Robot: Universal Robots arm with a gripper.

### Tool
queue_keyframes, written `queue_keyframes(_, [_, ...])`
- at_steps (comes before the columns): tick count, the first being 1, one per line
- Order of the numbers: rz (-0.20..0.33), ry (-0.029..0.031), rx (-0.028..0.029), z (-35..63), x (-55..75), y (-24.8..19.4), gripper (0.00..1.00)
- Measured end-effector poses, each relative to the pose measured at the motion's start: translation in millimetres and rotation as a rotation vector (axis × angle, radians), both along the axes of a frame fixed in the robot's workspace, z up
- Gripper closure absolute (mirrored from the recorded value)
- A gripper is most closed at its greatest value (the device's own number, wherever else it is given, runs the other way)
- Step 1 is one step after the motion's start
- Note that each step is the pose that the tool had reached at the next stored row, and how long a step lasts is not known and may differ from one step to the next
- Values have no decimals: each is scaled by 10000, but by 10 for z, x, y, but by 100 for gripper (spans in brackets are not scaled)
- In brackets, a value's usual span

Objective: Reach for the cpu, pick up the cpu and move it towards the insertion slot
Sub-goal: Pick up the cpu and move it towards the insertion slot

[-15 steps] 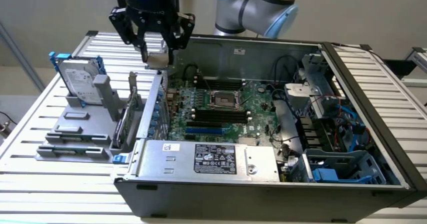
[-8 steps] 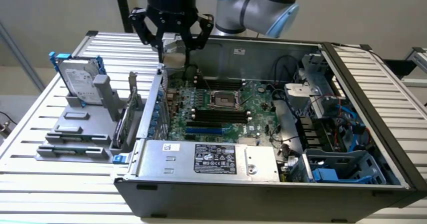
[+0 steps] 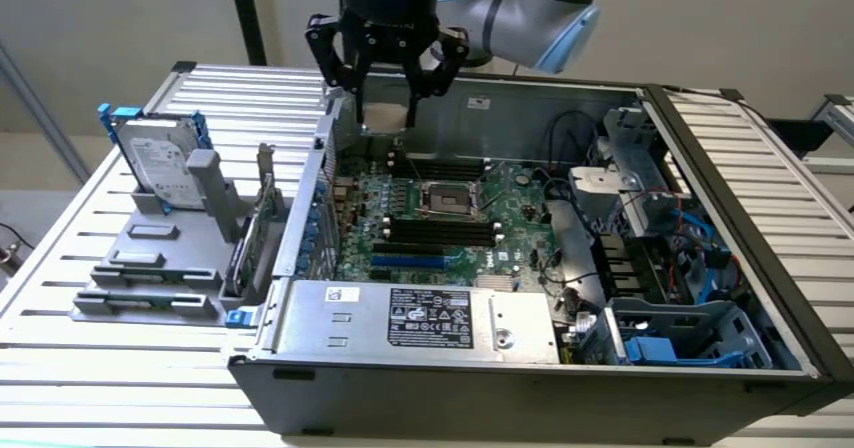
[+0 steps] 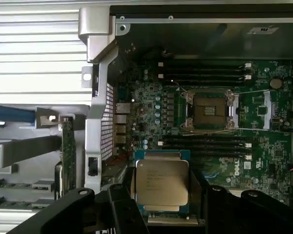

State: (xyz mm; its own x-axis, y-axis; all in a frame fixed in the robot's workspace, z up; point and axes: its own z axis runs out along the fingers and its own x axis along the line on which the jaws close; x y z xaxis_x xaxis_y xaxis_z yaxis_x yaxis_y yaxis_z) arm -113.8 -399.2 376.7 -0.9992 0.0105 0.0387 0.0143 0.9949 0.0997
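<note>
Cpu facing: the cpu [image 4: 162, 182] is held flat, printed metal lid toward the wrist camera; near square, so no clear long axis.
Cpu place: between the fingers, in the air above the open computer case [image 3: 747, 168], over the motherboard's [image 4: 263, 146] edge.
Gripper: gripper [image 3: 386, 116] fingers closed against the chip's two sides.
Slot: the insertion slot [image 4: 208, 110] lies apart from the chip, empty.
Count: one cpu, one socket, one hard drive [image 3: 158, 160] standing outside the case.
</note>
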Motion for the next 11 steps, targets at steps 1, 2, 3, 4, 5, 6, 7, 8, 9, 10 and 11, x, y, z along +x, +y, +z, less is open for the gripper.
queue_keyframes(1, [-1, 1, 0, -6, 43, 21, 46])
queue_keyframes(2, [-2, 1, 0, -14, 81, 44, 46])
queue_keyframes(3, [-1, 0, 1, -24, 117, 72, 46])
queue_keyframes(4, [-1, 0, 0, -36, 150, 103, 46])
queue_keyframes(5, [0, 0, 0, -49, 182, 136, 46])
queue_keyframes(6, [-1, 0, -1, -62, 213, 168, 46])
queue_keyframes(7, [0, 0, -1, -75, 245, 200, 46])
queue_keyframes(8, [0, -1, -1, -90, 278, 234, 46])
queue_keyframes(9, [-1, 0, -1, -103, 310, 266, 46])
queue_keyframes(10, [0, 0, -2, -116, 342, 298, 46])
queue_keyframes(11, [-1, 0, -3, -131, 376, 334, 46])
